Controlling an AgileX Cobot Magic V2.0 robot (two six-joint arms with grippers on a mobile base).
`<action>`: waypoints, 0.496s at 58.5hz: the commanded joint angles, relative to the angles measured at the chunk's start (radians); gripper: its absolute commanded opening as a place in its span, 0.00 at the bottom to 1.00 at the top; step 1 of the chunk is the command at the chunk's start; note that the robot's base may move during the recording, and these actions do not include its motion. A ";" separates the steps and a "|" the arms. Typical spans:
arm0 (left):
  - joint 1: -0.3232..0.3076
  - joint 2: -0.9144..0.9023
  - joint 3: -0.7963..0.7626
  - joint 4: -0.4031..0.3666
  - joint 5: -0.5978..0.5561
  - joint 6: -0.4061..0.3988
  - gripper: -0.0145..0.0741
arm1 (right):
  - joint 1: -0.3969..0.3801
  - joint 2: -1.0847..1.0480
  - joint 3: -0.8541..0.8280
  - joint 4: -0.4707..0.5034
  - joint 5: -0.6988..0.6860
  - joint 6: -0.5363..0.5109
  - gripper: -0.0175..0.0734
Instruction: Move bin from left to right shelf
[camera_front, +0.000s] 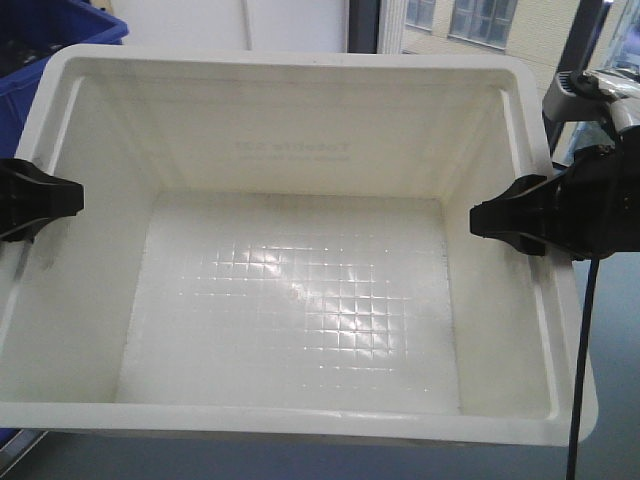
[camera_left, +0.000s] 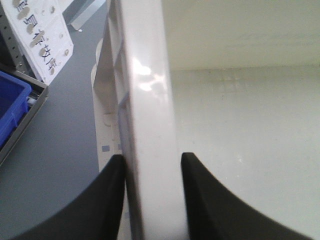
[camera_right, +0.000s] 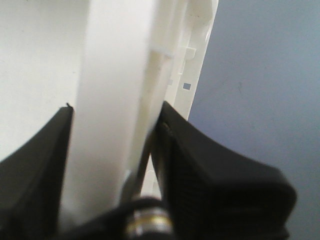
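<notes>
The bin (camera_front: 300, 330) fills the front view and hides much of what is behind it. The print (camera_front: 290, 148) showing through its far wall is too faint to read. Both the left gripper (camera_left: 152, 162) and the right gripper (camera_right: 116, 112) are cut off by the picture edges in every view, and the right wrist view is blurred at the near fingers and rim. A blue bin (camera_front: 50, 35) at far left is partly hidden behind the white rim and cropped. The sign (camera_left: 37, 35) in the left wrist view is cropped too, its characters unreadable.

Bin (camera_front: 290, 148) — faint reversed lettering; placard (camera_left: 40, 35) — blurred Chinese characters
</notes>
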 joint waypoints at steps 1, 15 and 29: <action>-0.007 -0.029 -0.038 -0.065 -0.102 0.026 0.16 | 0.002 -0.035 -0.041 0.061 -0.076 -0.054 0.19; -0.007 -0.029 -0.038 -0.065 -0.102 0.026 0.16 | 0.002 -0.035 -0.041 0.061 -0.076 -0.054 0.19; -0.007 -0.029 -0.038 -0.065 -0.102 0.026 0.16 | 0.002 -0.035 -0.041 0.061 -0.076 -0.054 0.19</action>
